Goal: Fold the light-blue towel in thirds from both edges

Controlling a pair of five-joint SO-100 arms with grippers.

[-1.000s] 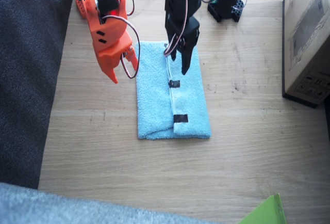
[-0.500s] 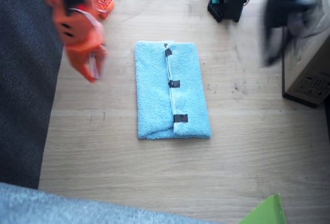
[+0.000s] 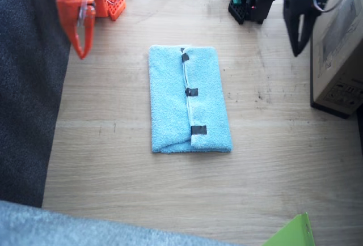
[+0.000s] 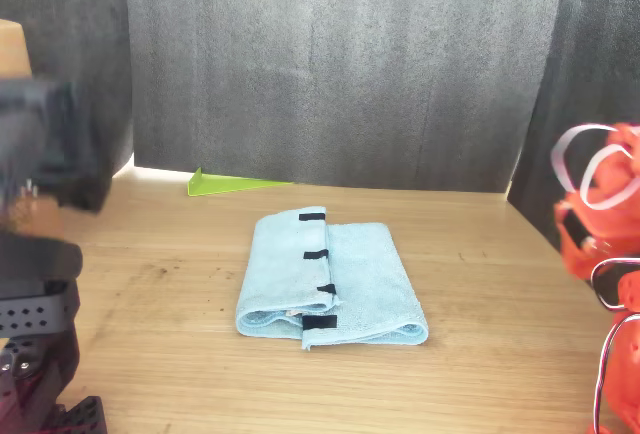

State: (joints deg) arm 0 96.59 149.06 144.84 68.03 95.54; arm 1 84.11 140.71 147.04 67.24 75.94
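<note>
Towel (image 3: 189, 100) lying mid-frame on the table (image 3: 272, 161), both edges already flapped over and meeting along the taped seam (image 3: 188, 92), so basically looking done. Nothing obvious left except maybe squaring it up. Right gripper (image 3: 81, 28) hanging upper left, jaws barely apart, empty. Left gripper (image 3: 297, 28) upper right, jaws slightly parted, holding nothing.
</note>
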